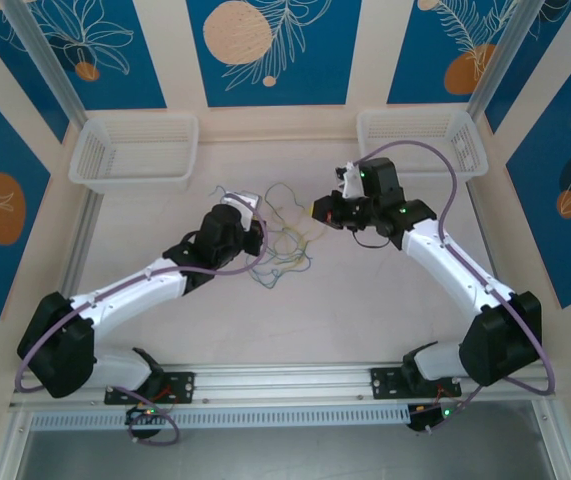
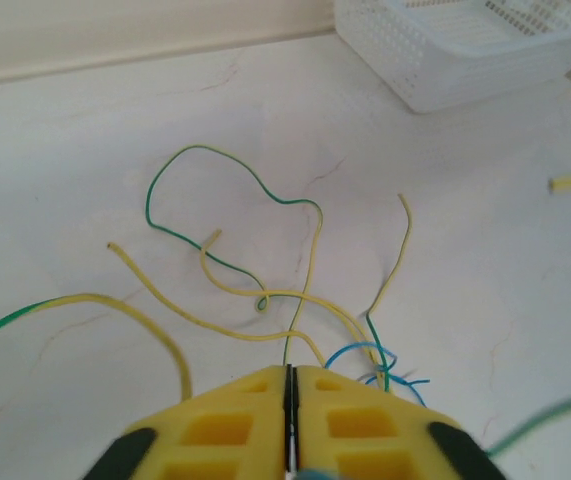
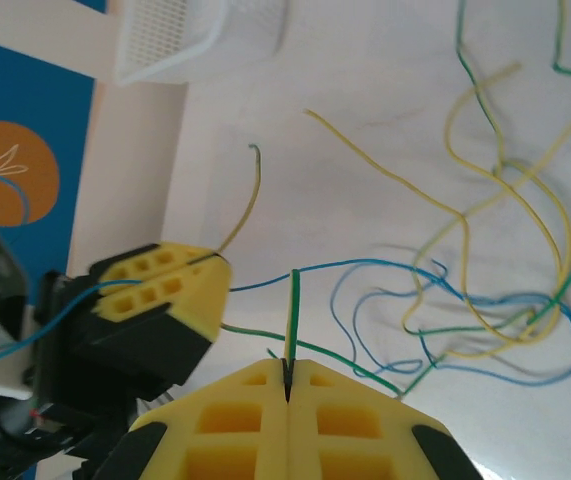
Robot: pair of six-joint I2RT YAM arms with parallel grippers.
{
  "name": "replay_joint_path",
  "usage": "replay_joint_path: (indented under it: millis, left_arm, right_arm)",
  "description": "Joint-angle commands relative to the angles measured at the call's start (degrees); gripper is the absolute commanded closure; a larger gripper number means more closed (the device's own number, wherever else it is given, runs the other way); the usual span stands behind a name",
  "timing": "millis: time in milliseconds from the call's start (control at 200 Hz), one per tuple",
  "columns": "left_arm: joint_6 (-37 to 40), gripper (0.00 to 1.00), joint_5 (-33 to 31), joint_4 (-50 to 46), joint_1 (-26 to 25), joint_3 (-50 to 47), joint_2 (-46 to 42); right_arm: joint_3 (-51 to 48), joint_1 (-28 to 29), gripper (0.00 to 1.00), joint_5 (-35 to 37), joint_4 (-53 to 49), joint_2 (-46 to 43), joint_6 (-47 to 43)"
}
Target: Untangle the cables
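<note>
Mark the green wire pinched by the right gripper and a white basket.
green wire (image 3: pixel 294 310): right wrist view, straight stretch above the shut jaws.
white basket (image 2: pixel 435 60): left wrist view, meshed side wall.

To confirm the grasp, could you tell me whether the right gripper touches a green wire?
Touching. The right wrist view shows the green wire pinched between the fingers of the right gripper.

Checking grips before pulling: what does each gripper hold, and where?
Right gripper pinches a thin green wire near its end; left gripper seems to clamp a green-yellow wire; where, unclear.
</note>
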Motion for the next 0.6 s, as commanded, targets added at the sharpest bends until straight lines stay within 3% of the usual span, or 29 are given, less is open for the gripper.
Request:
replay_joint_path:
  millis: [0,315,480,595]
  left_arm:
    - [0.9,0.99,3.2,-2.5,0.1,4.3,-3.8]
    - [-0.7,1.00,9.3,-3.4,0.0,9.6,-5.5]
    - [-1.6,1.00,11.8,-2.8,-0.1,10.3,-5.2]
    - [-1.5,1.00,12.3,-4.3,-0.1,11.6,-4.7]
  right_arm:
    - [3.0,0.7,1.00,-1.2,-2.6,-2.7,-4.8]
    - [3.5,1.6,1.00,0.1,-2.3,1.7,-4.6]
    - [4.2,1.2,1.00,6.6,-6.6,5.5,-4.3]
    - [2.2,0.1,1.00,7.0,-5.7,5.7,-3.8]
